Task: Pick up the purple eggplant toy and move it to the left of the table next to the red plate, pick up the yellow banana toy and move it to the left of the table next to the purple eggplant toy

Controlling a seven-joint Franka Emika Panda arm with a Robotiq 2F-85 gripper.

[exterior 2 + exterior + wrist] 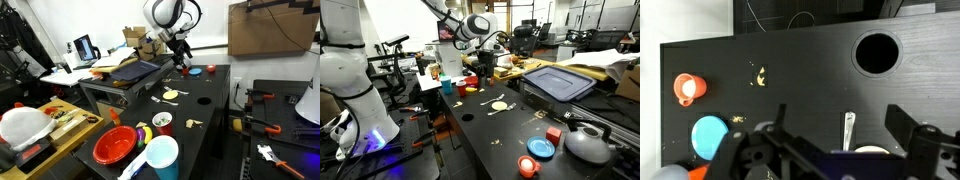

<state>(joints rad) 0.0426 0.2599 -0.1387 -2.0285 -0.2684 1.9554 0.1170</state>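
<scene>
Above table [182, 109]: one gripper [836, 118] wide open, empty; one red plate [113, 146], one yellow banana toy [146, 131].

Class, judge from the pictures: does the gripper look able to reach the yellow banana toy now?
Probably yes. The gripper hangs open above the table, and the yellow banana toy lies uncovered beside the red plate, with nothing over it.

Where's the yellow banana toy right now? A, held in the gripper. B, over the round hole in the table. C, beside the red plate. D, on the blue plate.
C: in an exterior view the yellow banana toy lies right beside the red plate, well away from the gripper.
</scene>
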